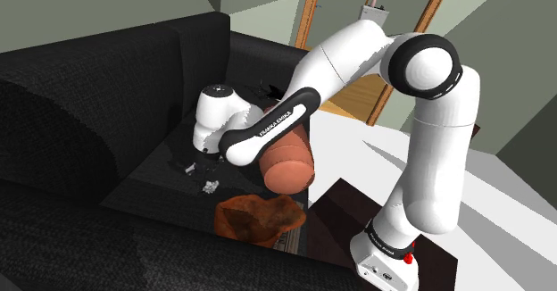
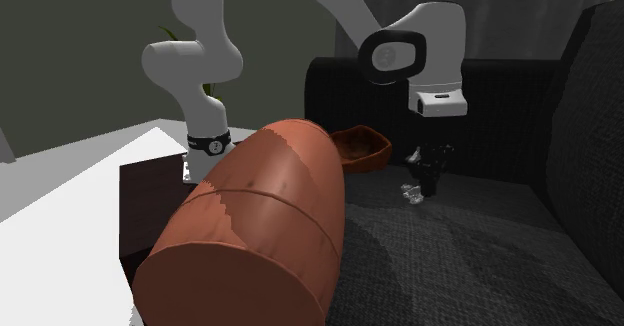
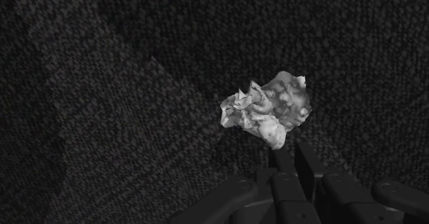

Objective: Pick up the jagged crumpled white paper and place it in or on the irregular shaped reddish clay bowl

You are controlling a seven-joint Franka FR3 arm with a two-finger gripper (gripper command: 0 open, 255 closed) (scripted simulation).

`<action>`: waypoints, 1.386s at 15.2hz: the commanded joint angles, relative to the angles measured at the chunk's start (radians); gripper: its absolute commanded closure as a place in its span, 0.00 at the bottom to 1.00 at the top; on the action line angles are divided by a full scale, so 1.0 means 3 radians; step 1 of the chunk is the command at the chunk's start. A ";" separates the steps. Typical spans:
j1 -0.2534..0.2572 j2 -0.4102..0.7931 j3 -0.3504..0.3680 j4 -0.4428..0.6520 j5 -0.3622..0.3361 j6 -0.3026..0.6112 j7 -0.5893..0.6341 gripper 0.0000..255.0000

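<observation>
Bolster (image 1: 287,162) lies beside bowl (image 1: 259,216), near paper (image 3: 267,109) on sofa (image 1: 89,93).

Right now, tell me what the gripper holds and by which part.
Nothing, as far as shows: the paper lies whole on the sofa, just ahead of the gripper, not clasped.
</observation>
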 commanded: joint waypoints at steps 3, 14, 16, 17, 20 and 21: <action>-0.0033 -0.0124 0.0049 0.0018 0.0084 -0.0136 -0.0061 1.00; -0.0106 -0.0459 0.0149 0.0115 0.0310 -0.0541 -0.0227 1.00; -0.0114 -0.0513 0.0161 0.0143 0.0347 -0.0618 -0.0254 1.00; -0.0119 -0.0539 0.0166 0.0158 0.0364 -0.0657 -0.0267 1.00; -0.0129 -0.0614 0.0180 0.0207 0.0414 -0.0774 -0.0304 1.00; -0.0132 -0.0638 0.0184 0.0224 0.0429 -0.0814 -0.0315 1.00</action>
